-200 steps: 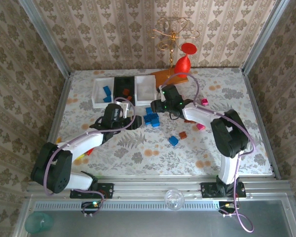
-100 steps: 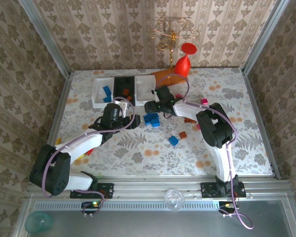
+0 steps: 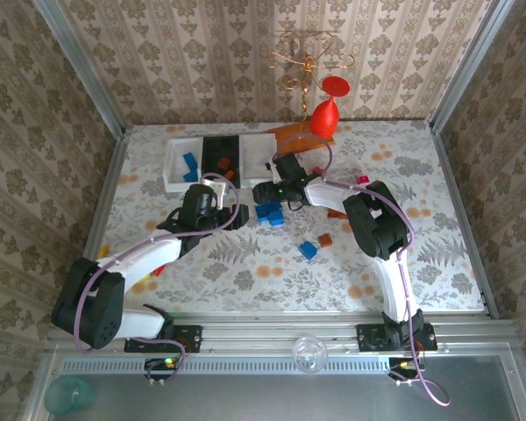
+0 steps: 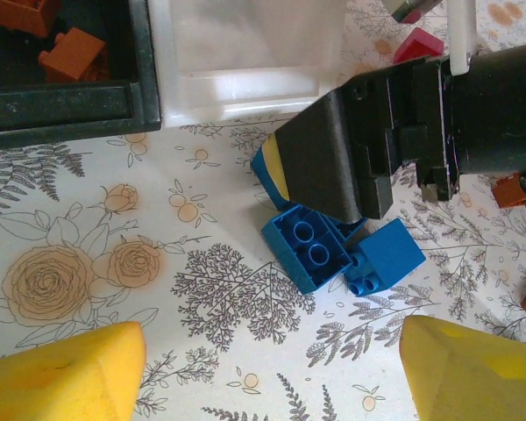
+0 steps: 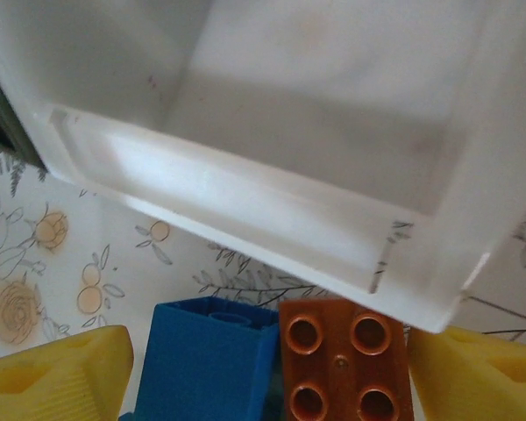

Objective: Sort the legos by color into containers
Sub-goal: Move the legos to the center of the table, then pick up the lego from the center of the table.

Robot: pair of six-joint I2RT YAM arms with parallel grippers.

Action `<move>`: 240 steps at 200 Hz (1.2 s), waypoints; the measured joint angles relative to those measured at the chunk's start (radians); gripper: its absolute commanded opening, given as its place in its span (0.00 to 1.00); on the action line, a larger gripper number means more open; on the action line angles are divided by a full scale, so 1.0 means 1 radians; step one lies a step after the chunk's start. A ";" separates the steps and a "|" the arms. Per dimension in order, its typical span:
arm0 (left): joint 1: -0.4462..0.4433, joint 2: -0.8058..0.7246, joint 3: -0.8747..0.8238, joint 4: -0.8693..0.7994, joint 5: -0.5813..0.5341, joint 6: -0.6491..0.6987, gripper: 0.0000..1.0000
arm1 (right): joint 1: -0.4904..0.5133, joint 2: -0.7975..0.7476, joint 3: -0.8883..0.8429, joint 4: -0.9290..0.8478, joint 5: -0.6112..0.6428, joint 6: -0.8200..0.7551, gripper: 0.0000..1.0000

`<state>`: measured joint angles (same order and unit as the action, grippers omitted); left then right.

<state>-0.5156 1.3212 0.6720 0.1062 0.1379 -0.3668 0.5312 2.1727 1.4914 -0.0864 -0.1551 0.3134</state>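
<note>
Left gripper [image 4: 272,373] is hanging spread wide; right gripper [image 5: 265,368] is bracketing 1 blue brick [image 5: 202,360] and 1 orange brick [image 5: 344,361], grip unclear.

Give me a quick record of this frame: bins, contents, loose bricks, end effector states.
bins: left white bin, black bin, right white bin, in a row
sorted: blue bricks in left white bin; orange bricks in black bin
loose: blue cluster; stray blue brick; stray orange brick
left end effector: open, facing blue cluster
right end effector: at right white bin's near rim; blue brick and orange brick between fingers, grip unclear
</note>
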 measured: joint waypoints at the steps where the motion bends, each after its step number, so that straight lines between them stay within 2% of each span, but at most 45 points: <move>1: 0.000 0.000 0.000 0.000 0.000 0.000 0.77 | 0.000 0.000 0.000 0.000 -0.003 0.000 0.82; 49: 0.026 -0.063 -0.049 -0.001 -0.021 0.002 0.78 | 0.012 -0.031 -0.086 0.073 -0.134 -0.020 0.80; 82: 0.046 -0.089 -0.077 0.003 -0.031 0.002 0.77 | 0.066 -0.085 -0.185 0.124 -0.264 -0.072 0.80; 103: 0.046 -0.089 -0.084 0.012 -0.031 0.002 0.77 | 0.086 -0.131 -0.259 0.176 -0.295 -0.075 0.79; 156: 0.046 -0.044 -0.082 0.039 -0.017 0.002 0.77 | -0.004 -0.166 -0.311 0.302 -0.247 -0.001 0.77; 240: 0.018 0.292 0.146 -0.017 -0.016 0.081 0.78 | -0.004 -0.338 -0.453 0.346 -0.137 0.058 0.78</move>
<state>-0.4976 1.6135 0.8177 0.0895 0.1223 -0.2855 0.5270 1.8343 1.0386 0.2592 -0.2916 0.3717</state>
